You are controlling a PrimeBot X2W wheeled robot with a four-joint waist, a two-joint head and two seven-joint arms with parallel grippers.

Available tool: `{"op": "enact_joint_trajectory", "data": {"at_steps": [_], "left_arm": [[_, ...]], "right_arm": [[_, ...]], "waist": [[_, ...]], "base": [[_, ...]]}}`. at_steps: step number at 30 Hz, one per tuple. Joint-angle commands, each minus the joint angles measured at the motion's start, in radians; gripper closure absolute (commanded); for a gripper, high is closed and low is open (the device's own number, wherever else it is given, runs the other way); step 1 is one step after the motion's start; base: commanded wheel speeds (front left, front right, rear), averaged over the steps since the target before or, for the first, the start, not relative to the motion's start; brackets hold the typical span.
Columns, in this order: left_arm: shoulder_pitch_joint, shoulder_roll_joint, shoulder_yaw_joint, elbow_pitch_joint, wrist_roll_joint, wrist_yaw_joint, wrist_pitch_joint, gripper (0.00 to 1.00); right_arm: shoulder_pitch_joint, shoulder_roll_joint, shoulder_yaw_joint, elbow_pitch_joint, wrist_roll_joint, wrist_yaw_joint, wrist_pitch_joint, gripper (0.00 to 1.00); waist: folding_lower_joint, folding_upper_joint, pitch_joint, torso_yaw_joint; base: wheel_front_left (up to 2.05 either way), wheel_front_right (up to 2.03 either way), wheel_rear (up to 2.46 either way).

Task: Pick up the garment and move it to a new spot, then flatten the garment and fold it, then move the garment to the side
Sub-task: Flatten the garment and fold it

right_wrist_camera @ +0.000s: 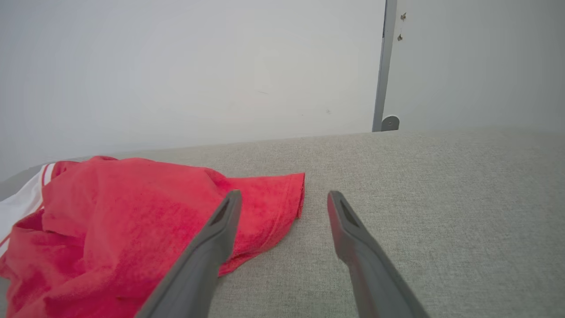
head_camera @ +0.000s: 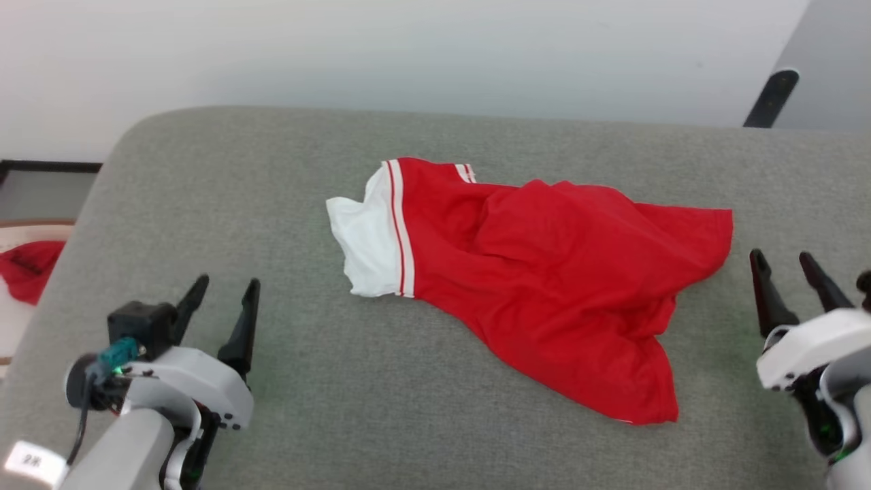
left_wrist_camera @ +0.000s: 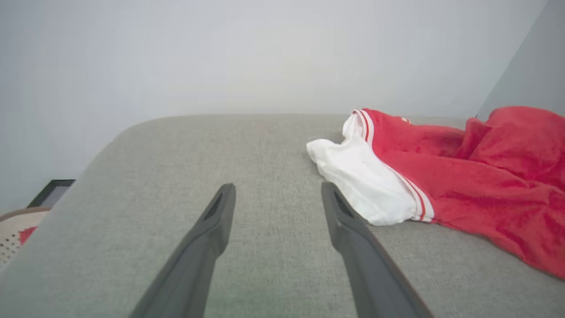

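The garment (head_camera: 544, 272) lies crumpled in the middle of the grey cushioned surface (head_camera: 286, 170), red with a white sleeve panel and red-and-white stripe trim at its left end. My left gripper (head_camera: 226, 287) stands open at the lower left, well clear of the white sleeve. In the left wrist view the garment (left_wrist_camera: 463, 172) spreads to the right of my left gripper (left_wrist_camera: 278, 190), with nothing between the fingers. My right gripper (head_camera: 782, 258) is open just right of the garment's right hem. The right wrist view puts the garment (right_wrist_camera: 132, 212) left of my right gripper (right_wrist_camera: 282, 196).
The grey surface ends in a rounded corner at the far left, with a pale wall behind it. Off its left edge, lower down, lies another red cloth (head_camera: 27, 269) on a light woven surface. A dark bar (head_camera: 769, 99) leans at the far right.
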Motion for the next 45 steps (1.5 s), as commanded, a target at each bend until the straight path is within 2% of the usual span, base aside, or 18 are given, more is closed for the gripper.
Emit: {"op": "enact_joint_trajectory", "data": {"at_steps": [1, 4, 6, 7, 8, 9, 15, 23, 33, 34, 35, 36, 45], "left_arm": [[0.04, 0.0, 0.034, -0.056, 0.058, 0.021, -0.005, 0.0], [0.068, -0.006, 0.076, -0.114, 0.102, 0.031, -0.005, 0.0], [0.111, -0.033, 0.154, -0.187, 0.138, 0.034, -0.005, 0.0], [0.111, -0.033, 0.154, -0.187, 0.138, 0.034, -0.005, 0.0], [0.132, -0.039, 0.188, -0.208, 0.166, 0.026, -0.005, 0.0], [0.136, -0.044, 0.197, -0.212, 0.176, 0.02, -0.005, 0.0], [0.12, -0.085, 0.245, -0.23, 0.237, -0.012, -0.005, 0.0], [0.097, -0.147, 0.282, -0.242, 0.303, -0.048, -0.005, 0.0], [0.082, -0.225, 0.346, -0.213, 0.357, -0.108, -0.006, 0.0], [0.081, -0.23, 0.353, -0.211, 0.36, -0.111, -0.006, 0.0], [0.08, -0.235, 0.359, -0.209, 0.364, -0.116, -0.006, 0.0], [0.079, -0.24, 0.365, -0.206, 0.368, -0.119, -0.006, 0.0], [0.087, -0.278, 0.391, -0.175, 0.391, -0.15, -0.006, 0.0]], "right_arm": [[-0.031, -0.021, 0.007, 0.015, 0.002, 0.004, 0.033, 0.0], [-0.07, -0.038, 0.014, 0.038, 0.009, 0.004, 0.095, 0.0], [-0.145, -0.066, 0.048, 0.073, 0.019, 0.004, 0.224, 0.0], [-0.145, -0.066, 0.048, 0.073, 0.019, 0.004, 0.224, 0.0], [-0.2, -0.082, 0.064, 0.107, 0.034, 0.004, 0.329, 0.0], [-0.228, -0.09, 0.078, 0.126, 0.037, 0.004, 0.389, 0.0], [-0.404, -0.116, 0.071, 0.259, 0.06, 0.004, 0.655, 0.0], [-0.511, -0.137, 0.107, 0.375, 0.017, 0.004, 0.769, 0.0], [-0.522, -0.121, 0.151, 0.478, 0.002, 0.004, 0.731, 0.0], [-0.521, -0.118, 0.161, 0.482, 0.003, 0.004, 0.731, 0.55], [-0.521, -0.114, 0.17, 0.482, 0.009, 0.004, 0.727, 0.96], [-0.521, -0.112, 0.175, 0.483, 0.014, 0.004, 0.724, 1.0], [-0.539, -0.102, 0.273, 0.376, 0.062, 0.004, 0.576, 1.0]], "waist": [[0.0, 0.0, -0.002, 0.014], [0.0, 0.0, 0.001, 0.018], [0.0, 0.0, 0.013, 0.023], [0.0, 0.0, 0.013, 0.023], [0.0, 0.0, 0.025, 0.027], [0.0, 0.0, 0.031, 0.028], [0.0, 0.0, 0.082, 0.053], [0.0, 0.0, 0.136, 0.091], [0.0, 0.0, 0.178, 0.113], [0.0, 0.0, 0.178, 0.113], [0.0, 0.0, 0.179, 0.112], [0.0, 0.0, 0.178, 0.111], [0.0, 0.0, 0.147, 0.102]], "base": [[0.0, 0.0, 0.0], [0.0, 0.0, 0.0], [0.0, 0.0, 0.0], [0.0, 0.0, 0.0], [0.0, 0.0, 0.0], [0.0, 0.0, 0.0], [0.0, 0.0, 0.0], [0.0, 0.0, 0.0], [0.0, 0.0, 0.0], [0.0, 0.0, 0.0], [0.0, 0.0, 0.0], [0.0, 0.0, 0.0], [0.0, 0.0, 0.0]]}}
